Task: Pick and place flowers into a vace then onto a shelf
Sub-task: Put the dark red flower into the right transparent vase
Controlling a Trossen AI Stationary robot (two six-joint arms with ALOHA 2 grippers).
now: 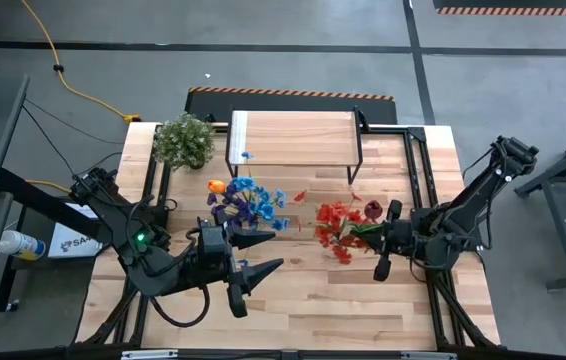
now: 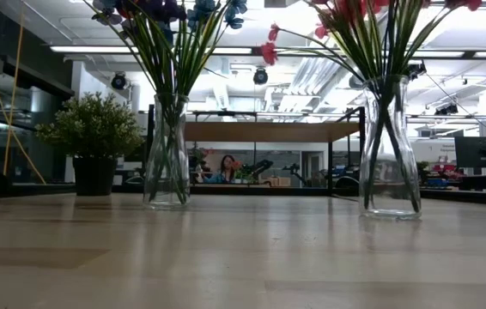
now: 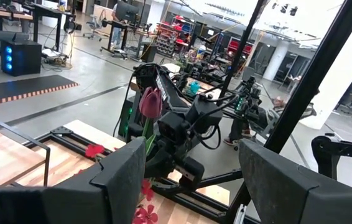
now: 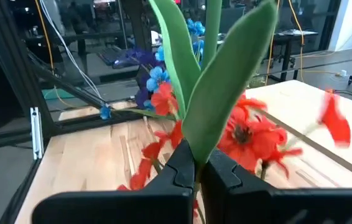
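Note:
Two glass vases stand on the table. The left vase [image 2: 167, 154] holds blue and purple flowers [image 1: 248, 203]. The right vase [image 2: 389, 150] holds red flowers [image 1: 335, 225]. My right gripper [image 1: 363, 232] is just right of the red bunch, shut on one flower with a dark red bloom [image 1: 373, 208] and broad green leaves [image 4: 219, 93]. My left gripper [image 1: 277, 250] hangs open near the blue bunch, on its near side, holding nothing. The shelf [image 1: 293, 140] stands at the far edge with nothing on its top. My right gripper pinches the flower low on its green stem and leaves [image 4: 199, 149] between its two fingers. The fingers come level from the table's right side and lie across the stem. The flower stands about upright, bloom [image 3: 151, 102] above the fingers. The fingers hide the stem's lower end.
A bushy pale-green plant [image 1: 183, 140] in a dark pot sits at the far left, beside the shelf. Black frame rails [image 1: 418, 180] run along both table sides. Bare wood [image 1: 343, 310] stretches along the near edge. A person [image 2: 226, 167] sits far off in the room.

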